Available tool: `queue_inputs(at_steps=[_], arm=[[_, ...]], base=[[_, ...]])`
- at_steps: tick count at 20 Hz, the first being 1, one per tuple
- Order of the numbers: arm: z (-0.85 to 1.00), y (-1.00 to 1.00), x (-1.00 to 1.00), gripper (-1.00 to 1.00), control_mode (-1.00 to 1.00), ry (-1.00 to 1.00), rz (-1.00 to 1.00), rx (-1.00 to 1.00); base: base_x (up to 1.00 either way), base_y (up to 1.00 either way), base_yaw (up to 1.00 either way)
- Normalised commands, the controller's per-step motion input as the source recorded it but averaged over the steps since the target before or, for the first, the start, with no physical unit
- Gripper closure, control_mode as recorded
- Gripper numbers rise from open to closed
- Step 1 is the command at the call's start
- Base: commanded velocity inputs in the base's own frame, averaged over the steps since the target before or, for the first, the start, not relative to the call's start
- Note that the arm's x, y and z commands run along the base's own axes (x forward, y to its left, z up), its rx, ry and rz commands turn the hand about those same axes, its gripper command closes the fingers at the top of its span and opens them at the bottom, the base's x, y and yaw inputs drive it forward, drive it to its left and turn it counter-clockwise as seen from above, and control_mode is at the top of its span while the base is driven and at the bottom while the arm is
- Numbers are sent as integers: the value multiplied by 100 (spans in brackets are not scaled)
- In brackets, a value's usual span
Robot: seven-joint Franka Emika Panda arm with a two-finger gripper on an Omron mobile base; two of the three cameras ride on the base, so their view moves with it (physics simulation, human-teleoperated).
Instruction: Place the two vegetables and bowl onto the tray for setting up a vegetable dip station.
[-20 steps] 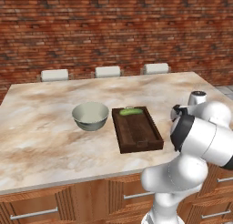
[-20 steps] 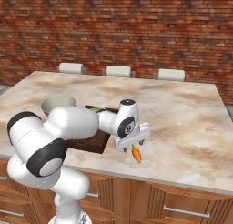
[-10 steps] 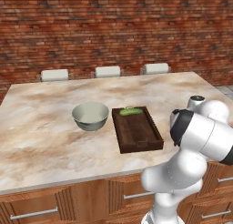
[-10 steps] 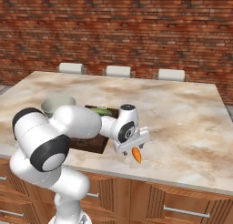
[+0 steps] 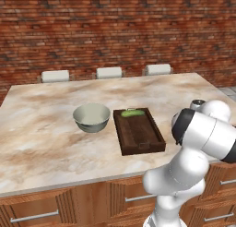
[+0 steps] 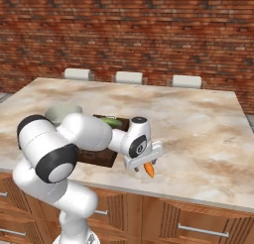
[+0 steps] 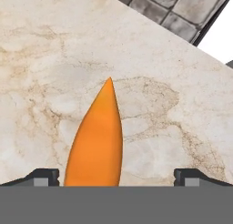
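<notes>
An orange carrot (image 7: 96, 141) lies on the marble counter near its front edge, tip pointing away from the hand. My gripper (image 7: 117, 176) is open and low over it, with the carrot between the fingertips (image 7: 43, 175), left of centre. From the right base view the gripper (image 6: 146, 163) sits just above the carrot (image 6: 149, 171). The dark wooden tray (image 5: 138, 134) holds the green cucumber (image 5: 132, 113) at its far end. The pale bowl (image 5: 92, 117) stands on the counter left of the tray. In the right base view my arm hides much of the tray (image 6: 97, 159) and the bowl (image 6: 63, 111).
The marble counter (image 5: 41, 143) spreads wide to the left and behind the tray. Three white stool tops (image 5: 109, 72) line its far edge before a brick wall. The counter's front edge (image 6: 198, 201) runs close under the carrot.
The hand has come down toward the carrot, jaws staying wide. Carrot, cucumber, bowl and tray have not moved.
</notes>
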Motion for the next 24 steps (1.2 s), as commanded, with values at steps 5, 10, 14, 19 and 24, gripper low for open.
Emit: queue_inputs(at_steps=[5, 10, 14, 19, 24], arm=[[-11, 0, 5, -100, -100, 0, 0, 0], [-11, 0, 5, -100, -100, 0, 0, 0], [-12, 0, 11, -100, -100, 0, 0, 0], [-13, 0, 10, -100, -100, 0, 0, 0], [-10, 0, 2, 100, -100, 0, 0, 0]], base=[[0, 0, 0], [0, 0, 0], [0, 0, 0], [0, 0, 0], [0, 0, 0]])
